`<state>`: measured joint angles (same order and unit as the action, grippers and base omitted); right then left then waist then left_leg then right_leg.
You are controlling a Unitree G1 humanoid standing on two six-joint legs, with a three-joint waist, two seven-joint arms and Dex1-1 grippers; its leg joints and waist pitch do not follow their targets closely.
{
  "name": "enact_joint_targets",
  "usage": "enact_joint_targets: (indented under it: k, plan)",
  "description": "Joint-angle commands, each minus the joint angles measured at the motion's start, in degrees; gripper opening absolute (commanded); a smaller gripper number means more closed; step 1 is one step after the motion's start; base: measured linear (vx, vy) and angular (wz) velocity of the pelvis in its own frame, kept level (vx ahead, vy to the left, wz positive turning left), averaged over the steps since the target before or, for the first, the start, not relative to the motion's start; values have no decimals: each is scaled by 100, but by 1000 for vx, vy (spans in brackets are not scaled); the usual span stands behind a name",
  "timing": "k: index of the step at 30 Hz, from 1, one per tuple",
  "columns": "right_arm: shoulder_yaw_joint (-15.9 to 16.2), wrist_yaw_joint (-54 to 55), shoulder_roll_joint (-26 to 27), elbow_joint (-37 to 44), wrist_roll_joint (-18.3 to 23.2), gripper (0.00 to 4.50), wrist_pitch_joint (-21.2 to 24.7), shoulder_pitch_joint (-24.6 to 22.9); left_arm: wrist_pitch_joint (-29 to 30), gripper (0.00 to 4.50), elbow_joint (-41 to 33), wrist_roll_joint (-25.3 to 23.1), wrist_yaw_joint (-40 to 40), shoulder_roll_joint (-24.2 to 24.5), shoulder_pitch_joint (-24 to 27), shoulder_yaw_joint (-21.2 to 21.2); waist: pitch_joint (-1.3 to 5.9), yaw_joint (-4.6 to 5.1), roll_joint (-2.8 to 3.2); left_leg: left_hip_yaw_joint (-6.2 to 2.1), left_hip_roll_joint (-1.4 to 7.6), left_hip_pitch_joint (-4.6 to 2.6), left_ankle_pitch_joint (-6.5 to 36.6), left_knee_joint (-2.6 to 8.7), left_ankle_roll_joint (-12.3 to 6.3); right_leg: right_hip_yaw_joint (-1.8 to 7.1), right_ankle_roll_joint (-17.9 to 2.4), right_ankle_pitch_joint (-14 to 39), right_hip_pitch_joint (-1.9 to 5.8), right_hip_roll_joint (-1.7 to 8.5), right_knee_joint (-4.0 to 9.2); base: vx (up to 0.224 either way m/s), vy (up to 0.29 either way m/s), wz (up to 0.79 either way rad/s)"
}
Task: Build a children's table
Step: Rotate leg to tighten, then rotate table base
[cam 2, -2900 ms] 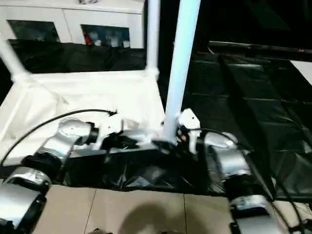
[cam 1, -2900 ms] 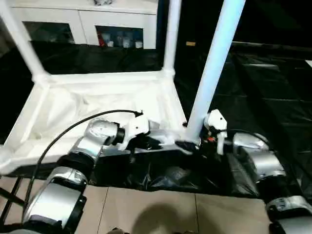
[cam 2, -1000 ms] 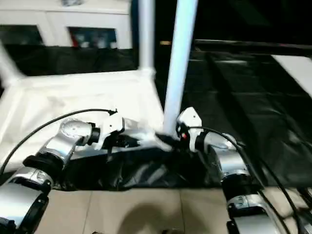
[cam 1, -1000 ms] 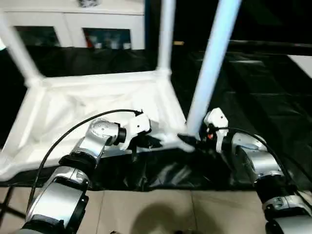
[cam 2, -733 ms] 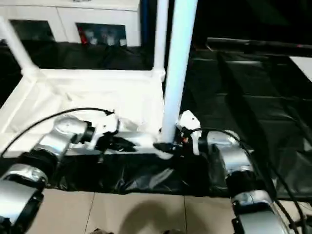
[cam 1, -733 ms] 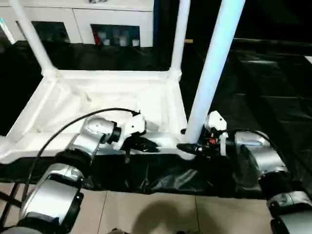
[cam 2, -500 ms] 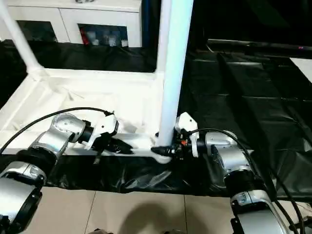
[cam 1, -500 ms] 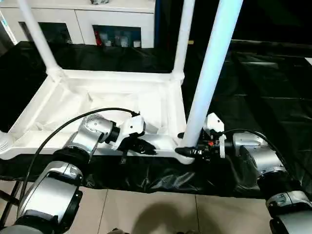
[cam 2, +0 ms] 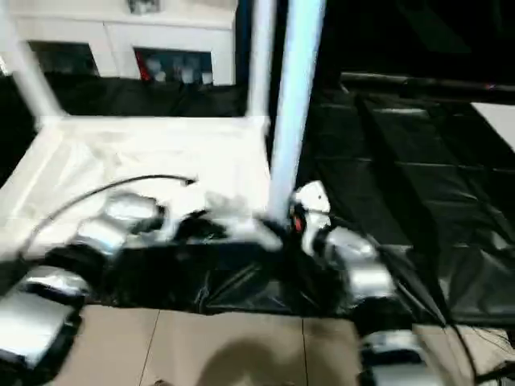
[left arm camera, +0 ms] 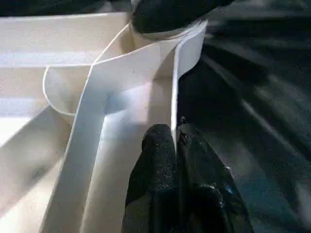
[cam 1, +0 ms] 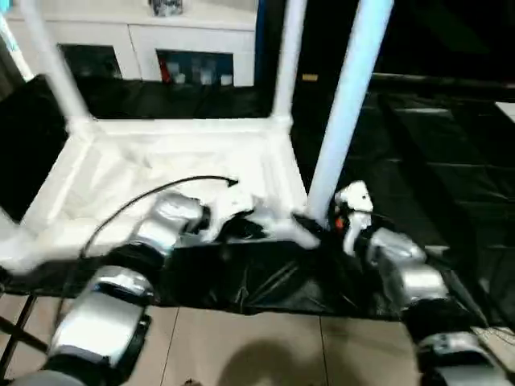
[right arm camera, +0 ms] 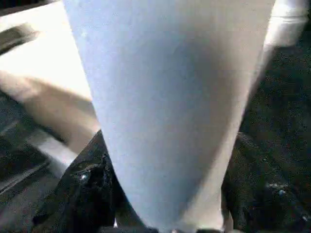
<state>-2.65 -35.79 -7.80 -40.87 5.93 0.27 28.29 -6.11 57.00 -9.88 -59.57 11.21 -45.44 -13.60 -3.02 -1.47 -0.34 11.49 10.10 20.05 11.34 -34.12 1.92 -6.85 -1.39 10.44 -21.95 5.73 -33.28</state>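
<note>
Here the children's table (cam 1: 173, 157) lies upside down on the black-draped table (cam 1: 434, 153), its ribbed underside facing up; three legs stand upright in corner sockets, the near right leg (cam 1: 346, 112) closest to the robot; the left gripper (left arm camera: 175, 141) has its two black fingers pinched together on the thin near rim wall of the tabletop, just beside the corner socket; the right gripper (right arm camera: 165, 204) has its fingers set either side of the near right leg's base, holding it; a white glass-door cabinet (cam 1: 161, 48) stands behind.
</note>
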Motion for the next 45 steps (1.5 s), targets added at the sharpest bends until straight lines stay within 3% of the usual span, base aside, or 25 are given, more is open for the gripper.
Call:
enact_joint_targets:
  k: [1, 2, 4, 5, 6, 7, 9, 13, 15, 17, 20, 22, 26, 29, 31, 33, 35, 37, 38, 39, 40, 41, 42, 43, 45]
  plan:
    - [312, 515, 497, -292, -191, 248, 55, 124, 131, 0, 29, 16, 620, -594, -76, -100, 246, 91, -6, -310, 398, -140, 2536, 491, 183, 275, -555, 3535, 88, 463, 654, 0, 0, 0]
    - [281, 1221, 758, -470, -279, 248, 98, 303, 115, 0, 125, -8, 1077, -810, -133, -66, 256, 127, 3, -326, 401, -124, 2641, 510, 212, 268, -550, 3410, 99, 459, 655, -34, 53, -7]
    - [214, 1492, 904, -493, -285, 248, 75, 377, 42, 0, 166, -60, 1236, -868, -152, -95, 259, 181, -2, -323, 376, -166, 2827, 509, 235, 266, -564, 3347, 60, 448, 683, 0, 0, 0]
    - [155, 1576, 975, -476, -256, 248, 23, 408, -50, 0, 181, -108, 1263, -868, -154, -133, 260, 213, 36, -323, 371, -147, 2843, 520, 200, 279, -586, 3226, 75, 458, 696, 0, 0, 0]
    - [134, 1630, 1005, -460, -263, 283, -17, 423, -118, 0, 188, -128, 1228, -861, -149, -160, 265, 218, 24, -328, 374, -110, 2803, 538, 151, 286, -580, 3125, 101, 459, 691, 0, 0, 0]
    - [142, 1678, 1027, -453, -307, 318, -104, 435, -122, 0, 184, -152, 1224, -840, -125, -167, 272, 211, 23, -312, 375, -118, 2759, 541, 123, 314, -625, 3005, 85, 465, 682, 0, 0, 0]
    - [155, 1659, 1001, -406, -336, 318, -121, 419, -231, 0, 184, -193, 1196, -784, -106, -184, 282, 199, 21, -293, 378, -99, 2619, 539, 77, 350, -738, 2792, 91, 480, 651, 0, 0, 0]
    - [197, 1266, 729, -116, -326, 365, -142, 255, -410, 0, 205, -242, 1082, -604, -65, -199, 288, 165, -10, -258, 380, -52, 2288, 532, -59, 384, -872, 2463, 122, 482, 605, 0, 0, 0]
    - [291, 819, 368, 158, -315, 376, -182, 83, -489, 0, 234, -262, 1060, -501, -57, -205, 299, 117, -48, -216, 382, -59, 2071, 508, -174, 407, -935, 2265, 124, 478, 578, 0, 0, 0]
    - [308, 261, -119, 513, -181, 404, -121, -144, -592, 0, 288, -270, 1036, -403, -73, -214, 300, 80, -53, -197, 384, -47, 1904, 498, -280, 410, -963, 2120, 147, 466, 562, 0, 0, 0]
    - [249, -424, -702, 863, -47, 413, -95, -398, -674, 0, 314, -269, 961, -338, -89, -177, 307, 66, -74, -198, 394, -14, 1746, 492, -394, 411, -975, 2131, 171, 462, 544, 0, 0, 0]
    - [151, -847, -1049, 1025, 89, 413, -40, -512, -715, 0, 307, -242, 879, -302, -90, -155, 311, 21, -80, -173, 392, -48, 1685, 466, -421, 421, -1015, 2119, 153, 465, 558, 0, 0, 0]
    - [-130, -1738, -1661, 1320, 492, 413, 295, -682, -854, 0, 366, -218, 832, -248, -86, -137, 325, -39, -99, -173, 392, -3, 1443, 447, -566, 430, -1064, 1935, 189, 447, 520, 0, 0, 0]
    - [-125, -2058, -1902, 1574, 687, 413, 539, -806, -919, 0, 382, -179, 787, -224, -82, -142, 302, -54, -142, -161, 351, -9, 1506, 420, -595, 437, -973, 2335, 169, 431, 549, 0, 0, 0]
    - [-45, -2409, -2112, 1894, 861, 413, 824, -965, -966, 0, 344, -103, 815, -211, -70, -90, 315, -66, -138, -170, 350, 9, 1382, 418, -620, 426, -919, 2411, 187, 426, 551, 0, 0, 0]
    - [54, -2569, -2164, 2109, 931, 413, 939, -1062, -836, 0, 247, 96, 628, -226, -60, 57, 326, -88, -142, -176, 364, 31, 1219, 421, -682, 419, -909, 2237, 189, 415, 521, 0, 0, 0]
    - [153, -2606, -2103, 2239, 964, 413, 1016, -1090, -513, 44, 58, 325, 372, -233, -44, 204, 333, -81, -158, -186, 361, 66, 1117, 424, -662, 408, -930, 2185, 213, 425, 495, 0, 0, 0]
    - [234, -2628, -2013, 2303, 981, 413, 1075, -1077, -160, 55, -216, 536, 163, -199, -14, 325, 351, -92, -145, -183, 361, 70, 1064, 408, -659, 403, -981, 2178, 207, 441, 499, 0, 0, 0]
    - [243, -2625, -1998, 2307, 980, 413, 1079, -1072, -111, 58, -261, 566, 132, -190, -7, 339, 396, -121, -116, -184, 384, 56, 863, 389, -648, 420, -1123, 1767, 194, 435, 434, 0, 0, 0]
    - [322, -2560, -1860, 2319, 950, 413, 1075, -1021, 279, 72, -669, 794, -187, -76, 69, 415, 418, -111, -118, -180, 397, 64, 716, 382, -677, 425, -1208, 1423, 193, 417, 384, 0, 0, 0]
    - [322, -2560, -1860, 2319, 950, 413, 1075, -1021, 279, 72, -669, 794, -187, -76, 69, 415, 405, -111, -146, -180, 409, 107, 492, 379, -774, 423, -1374, 948, 196, 425, 303, 0, 0, 0]
    - [357, -2494, -1770, 2323, 933, 413, 1076, -985, 486, 82, -928, 903, -409, 21, 133, 418, 399, -107, -121, -182, 421, 104, 443, 377, -835, 419, -1457, 757, 186, 425, 275, 0, 0, 0]
    - [383, -2421, -1676, 2308, 918, 413, 1066, -944, 685, 95, -1177, 984, -619, 131, 206, 400, 407, -108, -158, -173, 424, 97, 409, 366, -870, 423, -1513, 645, 186, 427, 239, 0, 0, 0]
    - [404, -2263, -1529, 2238, 883, 413, 1054, -857, 997, 95, -1597, 1051, -965, 358, 355, 301, 405, -114, -138, -173, 433, 84, 345, 372, -858, 431, -1549, 583, 180, 433, 219, 0, 0, 0]
    - [485, -1972, -1173, 2076, 824, 413, 1021, -654, 1567, 113, -2468, 1096, -1664, 953, 756, 72, 403, -80, -173, -149, 427, 66, 196, 370, -849, 451, -1577, 459, 160, 408, 182, 0, 0, 0]
